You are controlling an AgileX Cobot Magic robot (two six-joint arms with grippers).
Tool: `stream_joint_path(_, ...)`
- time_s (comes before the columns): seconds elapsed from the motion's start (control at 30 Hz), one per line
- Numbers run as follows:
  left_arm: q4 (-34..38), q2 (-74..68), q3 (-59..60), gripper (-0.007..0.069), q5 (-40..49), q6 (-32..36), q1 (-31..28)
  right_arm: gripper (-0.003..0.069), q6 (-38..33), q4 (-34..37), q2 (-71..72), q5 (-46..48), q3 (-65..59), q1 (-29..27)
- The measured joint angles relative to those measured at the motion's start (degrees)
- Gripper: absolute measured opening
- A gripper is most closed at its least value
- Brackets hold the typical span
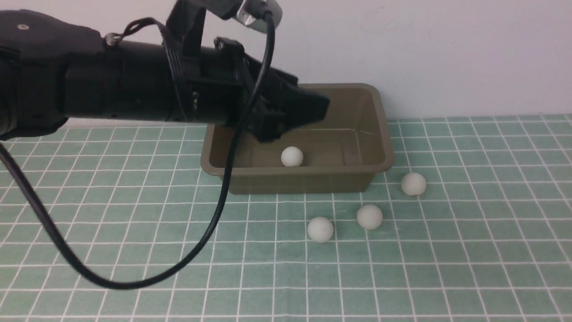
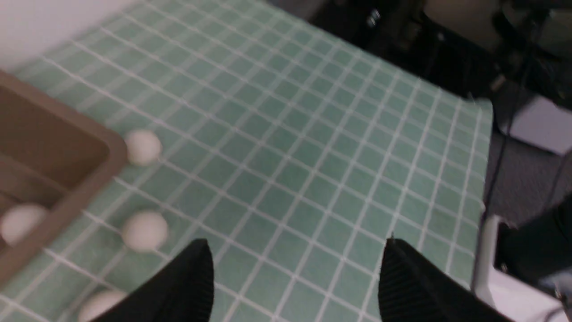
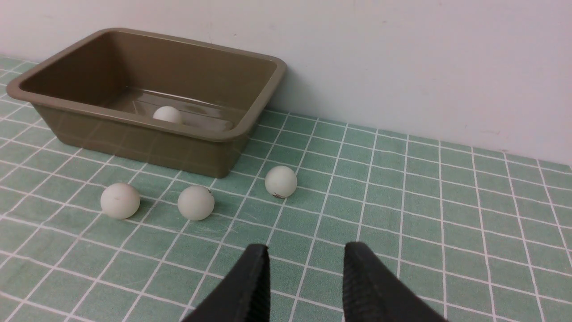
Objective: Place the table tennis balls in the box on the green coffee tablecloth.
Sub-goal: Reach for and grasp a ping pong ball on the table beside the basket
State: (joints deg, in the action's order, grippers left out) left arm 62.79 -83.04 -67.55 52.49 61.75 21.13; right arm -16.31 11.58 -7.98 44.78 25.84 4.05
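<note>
Left wrist view blurred; left arm (image 1: 134, 85) hides box (image 1: 380, 134) far-left corner.

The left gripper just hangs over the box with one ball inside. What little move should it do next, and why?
Probably pull the left gripper back out over the box rim and toward the nearest ball on the cloth. Its jaws stand open and empty, one ball already lies in the box, and three balls sit on the green tablecloth just in front.

Four white balls (image 1: 292, 157), one olive-brown box (image 1: 380, 134), one green cloth (image 1: 469, 250)
</note>
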Motion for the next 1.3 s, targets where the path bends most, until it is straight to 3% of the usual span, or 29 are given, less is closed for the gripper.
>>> stream_joint_path(0.17,-14.31,-4.75,0.00,0.0405,-7.85,-9.20,4.57,0.0223,0.00,0.00,0.00,0.00,0.00,0.00)
stream_joint_path(0.43,-16.33,-19.66,0.00,0.0378,-21.37,-12.05,6.33,0.0223,0.00,0.00,0.00,0.00,0.00,0.00)
stream_joint_path(0.57,-13.82,-24.20,0.00,0.0377,-23.26,-11.42,6.37,0.0223,0.00,0.00,0.00,0.00,0.00,0.00)
stream_joint_path(0.83,0.22,-25.14,0.00,0.0461,-28.38,2.74,7.28,0.0223,0.00,0.00,0.00,0.00,0.00,0.00)
stream_joint_path(1.3,7.16,-27.60,0.00,0.0470,-31.76,7.67,7.44,0.0223,0.00,0.00,0.00,0.00,0.00,0.00)
